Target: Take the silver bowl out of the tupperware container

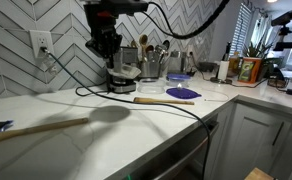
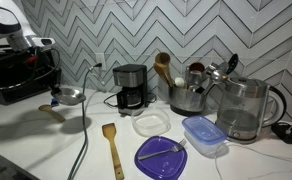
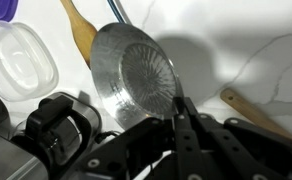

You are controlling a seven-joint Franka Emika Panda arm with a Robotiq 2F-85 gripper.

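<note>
The silver bowl (image 2: 70, 96) is a shallow shiny metal bowl held a little above the white counter, left of the black coffee maker. In the wrist view the bowl (image 3: 134, 70) fills the middle. My gripper (image 3: 176, 102) is shut on its rim and also shows in both exterior views (image 2: 56, 93) (image 1: 108, 55). The tupperware container (image 2: 204, 135), translucent with a blue top edge, stands far to the right in front of the kettle, apart from the bowl. It shows small and bluish in an exterior view (image 1: 178, 77).
A coffee maker (image 2: 131, 88) stands against the tiled wall. There is also a metal cup with utensils (image 2: 186, 96), a glass kettle (image 2: 246, 108), a purple disc lid (image 2: 163, 157), a clear open container (image 2: 153, 124), a wooden spatula (image 2: 112, 148) and a wooden spoon (image 1: 46, 127). A dark green cable (image 2: 86, 135) crosses the counter.
</note>
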